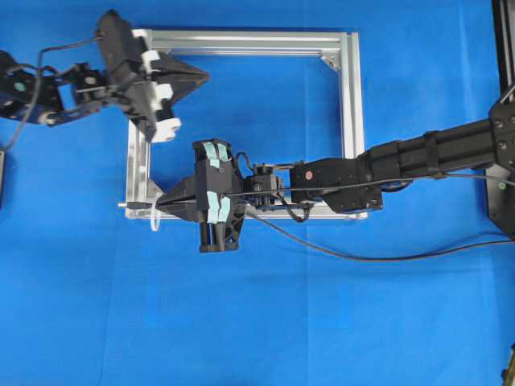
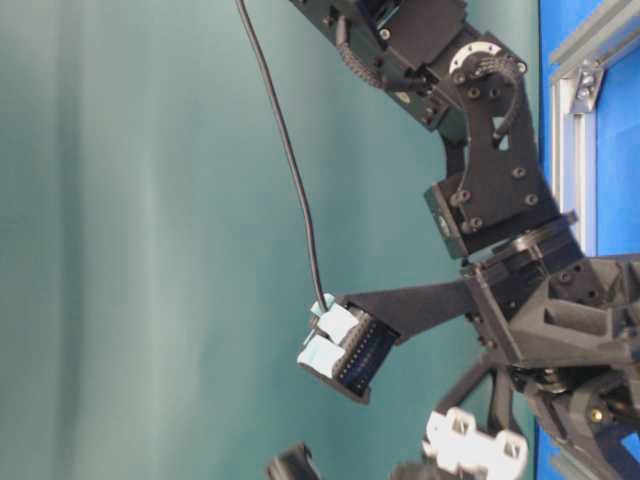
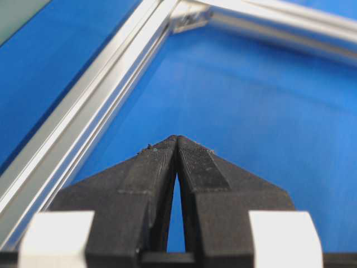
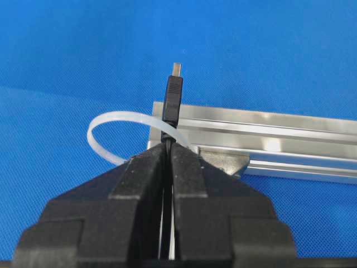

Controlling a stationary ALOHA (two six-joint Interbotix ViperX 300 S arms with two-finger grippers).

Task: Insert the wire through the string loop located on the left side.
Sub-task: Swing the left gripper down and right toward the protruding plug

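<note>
Right gripper (image 4: 167,151) jaws pinch the wire (image 4: 173,97) before the string loop (image 4: 111,120) (overhead shows this); left jaws pressed together.

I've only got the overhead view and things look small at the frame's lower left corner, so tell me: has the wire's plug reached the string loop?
Observer: In the right wrist view the plug sticks out ahead of the right gripper, and the white string loop crosses the wire just behind the plug.
Operator: How is it gripped?
Observer: The fingers are shut on the wire right behind the plug, which points straight out, metal tip forward.
Operator: Is the left gripper holding anything?
Observer: No. The left wrist view shows the left gripper shut and empty above the blue mat, inside the aluminium frame.
</note>
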